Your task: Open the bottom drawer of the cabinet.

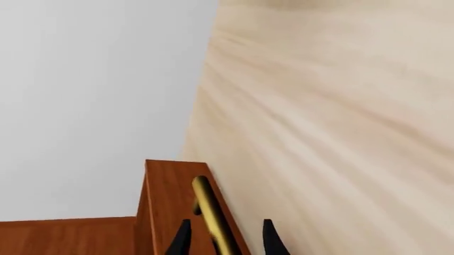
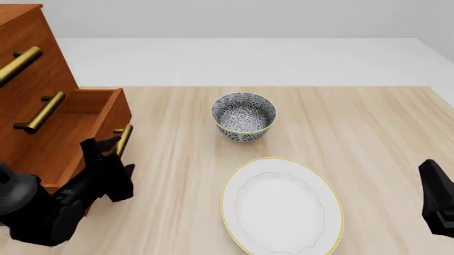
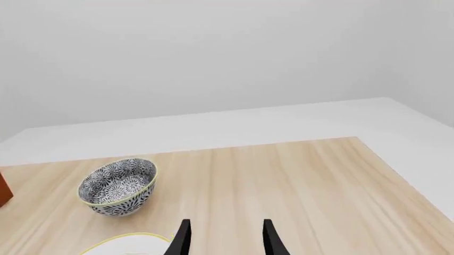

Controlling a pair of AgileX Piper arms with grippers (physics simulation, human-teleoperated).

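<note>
one pincer (image 1: pixel 225 239) astride drawer handle (image 1: pixel 212 215)

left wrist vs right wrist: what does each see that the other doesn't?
Only the left wrist view shows the bottom drawer's brass handle running between the left gripper fingers, and the cabinet beside it.

Only the right wrist view shows the patterned bowl, a sliver of the white plate rim, and the right gripper, open over bare wood and holding nothing.

Both show the light wooden table and the pale grey backdrop.
</note>
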